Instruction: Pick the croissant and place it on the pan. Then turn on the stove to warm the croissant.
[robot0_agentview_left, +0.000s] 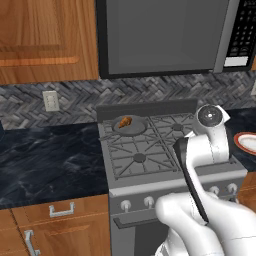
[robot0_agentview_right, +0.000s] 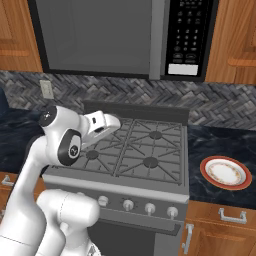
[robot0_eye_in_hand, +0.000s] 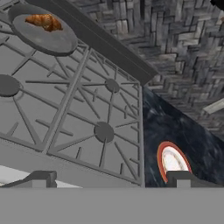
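Croissant (robot0_eye_in_hand: 43, 22) lies in the pan (robot0_eye_in_hand: 54, 40), upper left; my tool (robot0_eye_in_hand: 109, 178) gapes empty; next, a stove (robot0_agentview_left: 150, 150) knob (robot0_agentview_left: 148, 201).

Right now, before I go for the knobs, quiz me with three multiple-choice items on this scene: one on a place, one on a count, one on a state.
1. Where does the croissant lie?
A. On the plate
B. In the pan on the stove's rear left burner
C. On the dark counter left of the stove

2. How many burners does the stove have?
A. Two
B. Four
C. Six

3. How does the gripper stand?
A. Open, holding nothing
B. Shut on the croissant
C. Shut on a knob

Answers:
1. B: the left base view shows the pastry inside the pan at the stove's back left.
2. B: the right base view shows three burner rings under the grates, the fourth hidden behind the arm.
3. A: the hand view shows the two finger tips far apart with nothing between them.
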